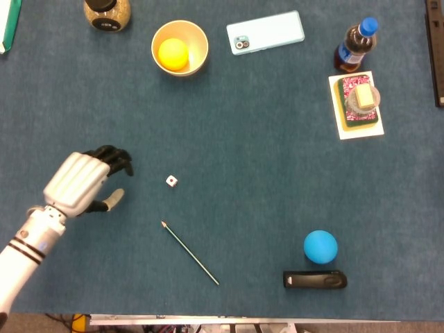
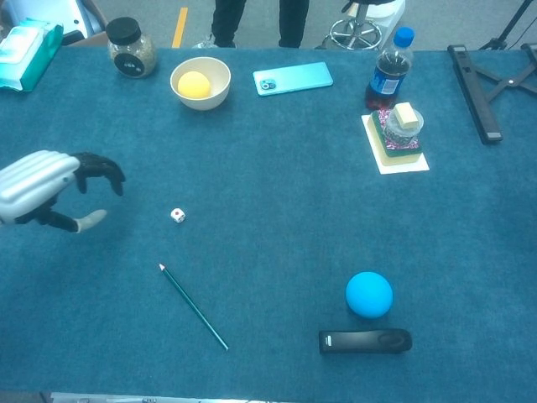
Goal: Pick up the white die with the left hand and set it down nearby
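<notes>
Showing forearm: head view only; left hand (image 1: pixel 82 182) near die (image 1: pixel 171 181).

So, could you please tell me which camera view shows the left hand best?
The head view: the left hand shows whole, with its wrist and forearm, open beside the white die. The chest view cuts the hand off at the frame's left edge.

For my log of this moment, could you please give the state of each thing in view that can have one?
left hand: open, holding nothing, short of the die
white die: on the table, untouched
bowl: upright, holding a yellow ball
soda bottle: upright, capped
jar: upright, lid on
phone: lying back-side up
</notes>
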Robot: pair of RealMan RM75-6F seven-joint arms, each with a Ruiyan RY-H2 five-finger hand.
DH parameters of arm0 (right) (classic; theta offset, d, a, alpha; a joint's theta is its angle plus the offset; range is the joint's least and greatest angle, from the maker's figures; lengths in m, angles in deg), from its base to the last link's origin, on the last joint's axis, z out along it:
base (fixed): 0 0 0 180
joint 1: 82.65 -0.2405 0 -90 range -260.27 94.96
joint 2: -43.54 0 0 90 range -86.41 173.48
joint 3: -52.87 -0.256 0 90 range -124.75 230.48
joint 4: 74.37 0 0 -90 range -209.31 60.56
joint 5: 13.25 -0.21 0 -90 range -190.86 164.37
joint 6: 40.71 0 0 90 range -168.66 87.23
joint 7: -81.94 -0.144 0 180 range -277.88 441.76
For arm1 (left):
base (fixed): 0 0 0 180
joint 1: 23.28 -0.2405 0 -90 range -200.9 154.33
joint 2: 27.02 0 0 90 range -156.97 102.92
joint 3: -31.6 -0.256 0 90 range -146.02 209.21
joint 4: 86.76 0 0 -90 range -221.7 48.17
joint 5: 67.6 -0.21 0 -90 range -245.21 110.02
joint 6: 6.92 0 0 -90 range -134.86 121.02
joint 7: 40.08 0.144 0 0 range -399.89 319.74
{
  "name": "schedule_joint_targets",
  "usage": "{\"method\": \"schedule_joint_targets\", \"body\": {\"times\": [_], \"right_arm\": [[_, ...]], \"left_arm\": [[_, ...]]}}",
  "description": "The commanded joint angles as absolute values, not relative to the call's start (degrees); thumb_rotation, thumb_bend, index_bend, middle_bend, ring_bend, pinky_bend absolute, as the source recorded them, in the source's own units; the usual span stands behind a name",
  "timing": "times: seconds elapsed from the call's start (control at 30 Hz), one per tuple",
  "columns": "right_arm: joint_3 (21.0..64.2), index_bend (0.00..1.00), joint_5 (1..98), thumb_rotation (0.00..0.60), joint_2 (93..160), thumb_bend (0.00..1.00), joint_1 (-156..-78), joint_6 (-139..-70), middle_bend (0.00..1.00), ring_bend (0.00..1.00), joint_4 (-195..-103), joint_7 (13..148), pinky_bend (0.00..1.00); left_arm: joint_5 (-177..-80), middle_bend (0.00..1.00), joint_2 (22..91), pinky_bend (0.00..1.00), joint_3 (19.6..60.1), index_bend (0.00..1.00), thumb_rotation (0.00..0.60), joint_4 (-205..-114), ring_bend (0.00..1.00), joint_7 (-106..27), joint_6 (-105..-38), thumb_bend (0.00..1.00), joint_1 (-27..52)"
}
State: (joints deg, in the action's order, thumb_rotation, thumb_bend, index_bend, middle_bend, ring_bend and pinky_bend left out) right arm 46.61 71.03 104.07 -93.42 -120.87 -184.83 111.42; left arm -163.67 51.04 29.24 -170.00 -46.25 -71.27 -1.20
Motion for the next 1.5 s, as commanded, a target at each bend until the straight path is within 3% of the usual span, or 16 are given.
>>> {"method": "schedule_joint_targets", "body": {"times": [0.03, 0.3, 0.5, 1.23, 1.5], "right_arm": [[46.9, 0.49, 71.2, 0.6, 103.8, 0.1, -92.9, -121.9, 0.39, 0.26, -185.8, 112.6, 0.27], [47.2, 0.49, 72.1, 0.6, 102.7, 0.1, -91.9, -124.1, 0.39, 0.26, -188.0, 114.7, 0.27], [47.4, 0.49, 72.1, 0.6, 102.0, 0.1, -91.4, -124.8, 0.39, 0.26, -188.7, 115.1, 0.27], [47.7, 0.49, 72.0, 0.6, 102.0, 0.1, -90.9, -125.2, 0.39, 0.26, -187.4, 113.3, 0.27], [47.7, 0.49, 71.9, 0.6, 101.7, 0.1, -90.8, -125.3, 0.39, 0.26, -187.3, 113.1, 0.27]], "left_arm": [[-164.7, 0.24, 52.4, 0.42, 29.4, 0.38, 0.6, -168.6, 0.21, -48.7, -70.4, 0.37, 0.8], [-166.7, 0.03, 56.3, 0.16, 29.3, 0.38, 0.6, -163.7, 0.01, -51.3, -70.4, 0.37, 3.9], [-167.3, 0.0, 59.6, 0.0, 29.0, 0.38, 0.6, -158.6, 0.0, -51.7, -71.7, 0.37, 5.0], [-167.5, 0.0, 60.5, 0.0, 25.6, 0.41, 0.6, -156.8, 0.0, -51.6, -69.2, 0.37, 8.3], [-163.3, 0.0, 62.5, 0.0, 27.1, 0.4, 0.6, -157.2, 0.0, -46.6, -66.8, 0.37, 8.3]]}}
